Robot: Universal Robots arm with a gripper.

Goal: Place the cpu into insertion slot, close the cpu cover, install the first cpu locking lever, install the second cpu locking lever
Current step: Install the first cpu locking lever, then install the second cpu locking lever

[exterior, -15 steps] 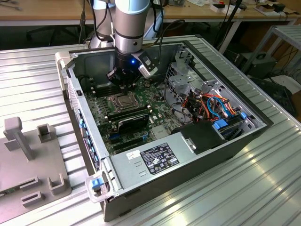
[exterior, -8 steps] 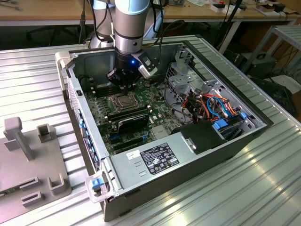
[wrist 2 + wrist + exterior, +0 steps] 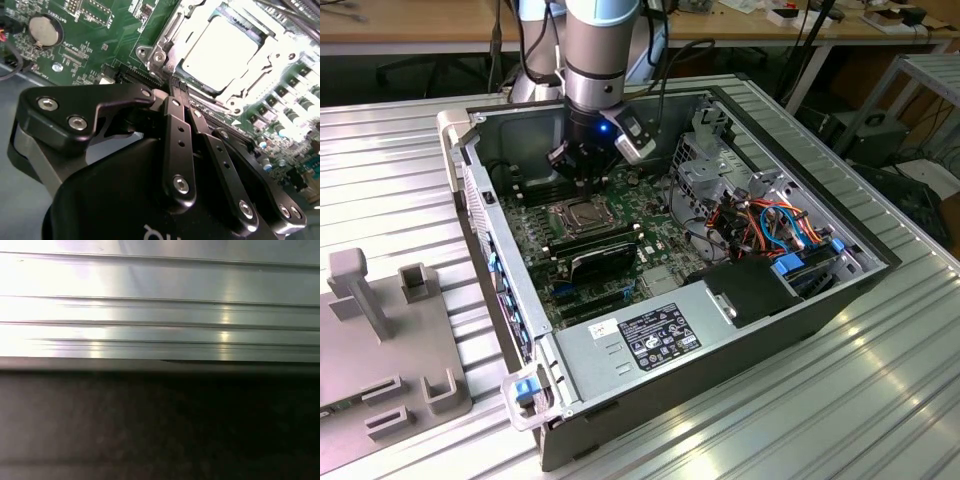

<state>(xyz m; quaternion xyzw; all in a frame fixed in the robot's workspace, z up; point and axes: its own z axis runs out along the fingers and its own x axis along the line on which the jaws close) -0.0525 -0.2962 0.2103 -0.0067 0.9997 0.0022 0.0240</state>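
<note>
While grey fixtures [image 3: 390, 350] lie on the table [image 3: 840, 400] at the exterior view's left, the hand [image 3: 582, 170] hangs inside the open case [image 3: 740, 330] just behind the slot [image 3: 578, 215]. Its fingers [image 3: 179, 107] are pinched together, holding nothing. In the second wrist view the cpu [image 3: 222, 50] sits in the slot under the closed cover [image 3: 270, 55].

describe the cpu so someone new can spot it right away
Start at the open computer case on the ribbed metal table and find the green motherboard inside. Just below the gripper sits a metal-framed square socket, and the cpu lies in it. It is the one flat, plain silvery square there, unlike the long black slots beside it.
</note>
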